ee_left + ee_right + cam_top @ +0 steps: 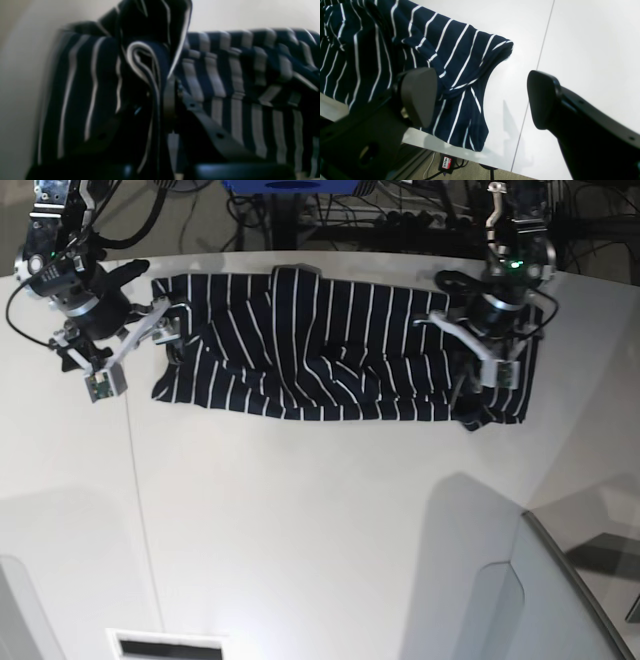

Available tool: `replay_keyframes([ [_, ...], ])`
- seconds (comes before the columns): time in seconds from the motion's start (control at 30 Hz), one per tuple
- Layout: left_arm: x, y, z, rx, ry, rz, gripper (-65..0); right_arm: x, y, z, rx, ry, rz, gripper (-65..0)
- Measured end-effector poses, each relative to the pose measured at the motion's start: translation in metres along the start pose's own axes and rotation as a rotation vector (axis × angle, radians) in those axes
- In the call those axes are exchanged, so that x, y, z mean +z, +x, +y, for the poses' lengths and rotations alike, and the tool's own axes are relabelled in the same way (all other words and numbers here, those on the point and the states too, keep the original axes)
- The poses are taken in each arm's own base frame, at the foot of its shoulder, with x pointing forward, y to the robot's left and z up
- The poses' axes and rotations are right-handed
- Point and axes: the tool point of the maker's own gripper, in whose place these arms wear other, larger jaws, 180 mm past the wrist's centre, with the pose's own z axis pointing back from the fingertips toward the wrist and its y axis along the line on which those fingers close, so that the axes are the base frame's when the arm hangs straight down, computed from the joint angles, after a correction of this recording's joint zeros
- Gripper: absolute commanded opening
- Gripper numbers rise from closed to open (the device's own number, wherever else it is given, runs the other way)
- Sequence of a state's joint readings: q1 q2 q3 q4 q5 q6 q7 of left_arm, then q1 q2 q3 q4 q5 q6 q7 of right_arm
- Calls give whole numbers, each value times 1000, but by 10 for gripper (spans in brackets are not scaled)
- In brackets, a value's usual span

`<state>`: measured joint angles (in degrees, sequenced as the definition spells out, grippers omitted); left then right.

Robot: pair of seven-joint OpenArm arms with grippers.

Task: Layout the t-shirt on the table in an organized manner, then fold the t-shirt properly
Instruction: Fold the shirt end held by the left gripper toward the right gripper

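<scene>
The navy t-shirt (pixel 320 355) with thin white stripes lies spread sideways across the far part of the white table (pixel 320 520), rumpled in the middle. My left gripper (pixel 470 395) is at the shirt's right end and is shut on a bunched fold of it. Up close, that striped t-shirt (pixel 250 75) fold rises between the jaws of the left gripper (pixel 160 85). My right gripper (pixel 150 293) hangs open at the shirt's left end. In the right wrist view the right gripper (pixel 480 97) is wide open, one finger over the t-shirt (pixel 460 55), the other over bare table (pixel 582 37).
A thin seam (pixel 537 65) runs across the table. The table's far edge sits close behind the shirt, with cables (pixel 330 210) beyond it. A small labelled device (pixel 447 162) lies on the floor below the edge. A clear panel (pixel 570 580) stands at the near right.
</scene>
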<state>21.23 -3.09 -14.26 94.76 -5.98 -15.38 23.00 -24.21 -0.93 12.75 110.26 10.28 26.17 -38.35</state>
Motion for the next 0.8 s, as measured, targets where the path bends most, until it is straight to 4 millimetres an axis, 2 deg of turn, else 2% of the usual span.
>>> replay_keyframes([
  [0.13,-7,4,-30,-31,-50,-5,-650,0,-1,0,-1,1,2,-122],
  [0.4,-22,-3,-67,-84,-115,26,-650,0,-2,1,-2,1,5,-122],
  [0.53,-24,-11,-79,-86,-141,48,-650,0,-2,1,-2,1,5,-122],
  [0.8,-24,-11,-95,-97,-180,47,-650,0,-2,0,-1,1,5,-122],
])
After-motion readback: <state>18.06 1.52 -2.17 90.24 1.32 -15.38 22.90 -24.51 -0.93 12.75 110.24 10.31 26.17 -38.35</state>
